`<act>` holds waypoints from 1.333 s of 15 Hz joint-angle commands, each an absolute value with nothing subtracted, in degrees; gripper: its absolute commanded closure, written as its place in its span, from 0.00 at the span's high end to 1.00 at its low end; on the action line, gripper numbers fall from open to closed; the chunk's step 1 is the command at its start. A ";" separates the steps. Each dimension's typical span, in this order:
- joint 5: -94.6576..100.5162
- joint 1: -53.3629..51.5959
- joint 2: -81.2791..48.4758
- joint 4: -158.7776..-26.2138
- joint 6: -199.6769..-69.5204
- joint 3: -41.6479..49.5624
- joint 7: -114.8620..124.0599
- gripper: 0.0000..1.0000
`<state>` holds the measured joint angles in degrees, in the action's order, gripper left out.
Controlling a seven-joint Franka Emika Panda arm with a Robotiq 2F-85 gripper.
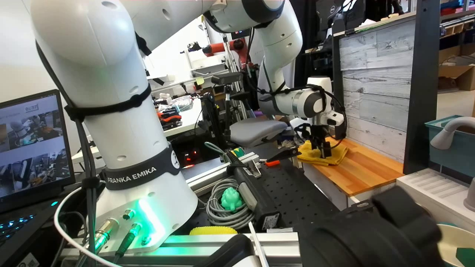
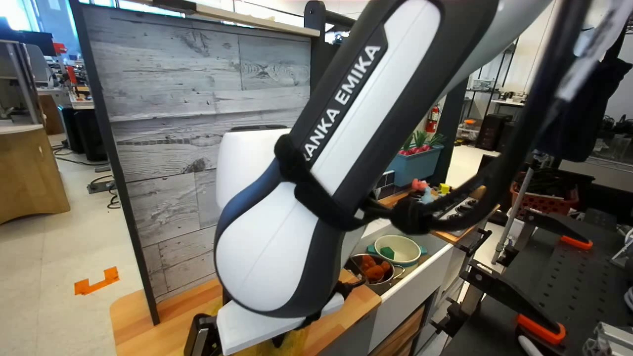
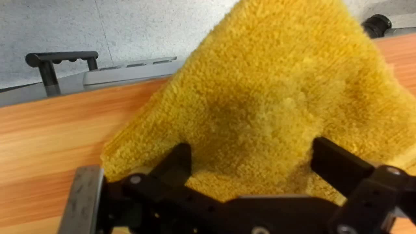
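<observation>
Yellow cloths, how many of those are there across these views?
1: the yellow cloth, on the wooden counter beneath the open gripper; all three views show it. The arm could hide others.

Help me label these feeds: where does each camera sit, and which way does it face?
In an exterior view: close by the robot's base, looking along the arm toward the yellow cloth; base and arm show.
In an exterior view: near the arm, looking down past its lettered section at the grey plank panel and wooden counter.
Wrist view: just above the open gripper, looking down at the cloth; gripper at the bottom.
Both exterior views share the panel and counter.
</observation>
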<state>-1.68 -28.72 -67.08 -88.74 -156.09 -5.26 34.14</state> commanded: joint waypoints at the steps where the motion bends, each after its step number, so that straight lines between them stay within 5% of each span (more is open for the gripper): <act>1: -3.36 -29.16 -66.74 -89.01 -156.08 -4.51 32.82 1.00; 10: -1.77 -33.34 -68.80 -88.24 -155.98 8.23 41.76 1.00; 20: -3.45 -36.87 -72.50 -80.03 -155.79 -0.03 41.96 1.00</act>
